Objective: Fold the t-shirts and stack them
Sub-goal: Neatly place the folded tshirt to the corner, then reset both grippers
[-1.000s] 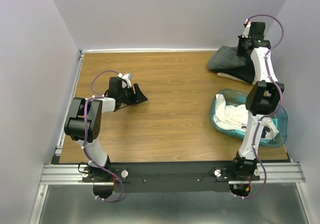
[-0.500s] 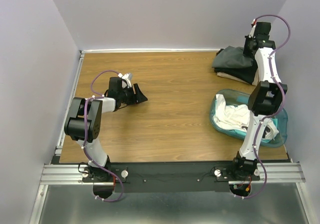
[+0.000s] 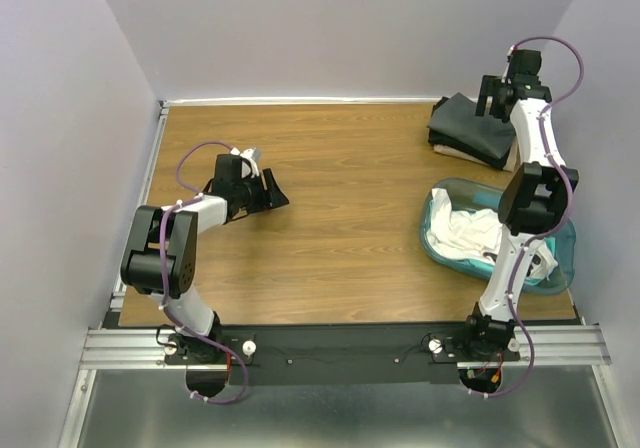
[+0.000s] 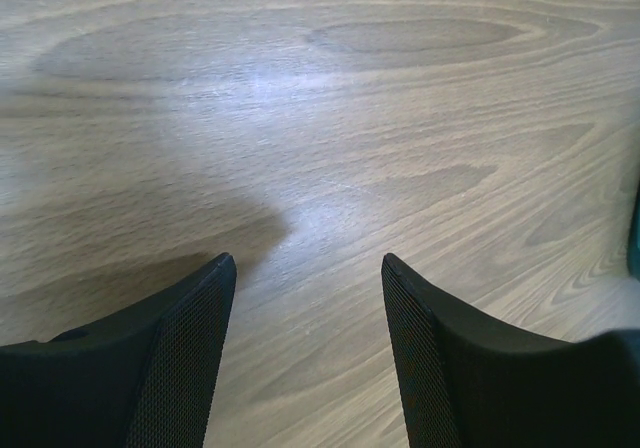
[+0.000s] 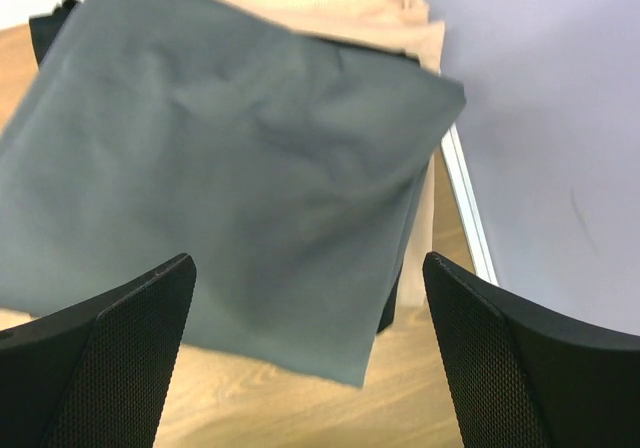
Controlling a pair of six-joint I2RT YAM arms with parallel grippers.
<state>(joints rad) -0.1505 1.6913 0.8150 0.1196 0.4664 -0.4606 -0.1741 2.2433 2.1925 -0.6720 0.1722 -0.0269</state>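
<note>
T-shirts [image 3: 468, 230], white, heaped unfolded in tub [image 3: 562, 260] | grey t-shirt [image 5: 230, 158] folded atop stack [image 3: 462, 133] just beyond tub | right tool [image 5: 307, 263] spread, empty, over stack | left tool [image 4: 308, 260] open, empty, well left of tub | right tool nearer tub; next pick likely lies back toward it

a robotics lab test cell: plain pale walls [image 3: 330, 28] box in a wood-grain table [image 3: 340, 228], and an aluminium rail [image 3: 120, 348] at its near edge carries the left arm [image 3: 160, 253] and right arm [image 3: 530, 198].
</note>
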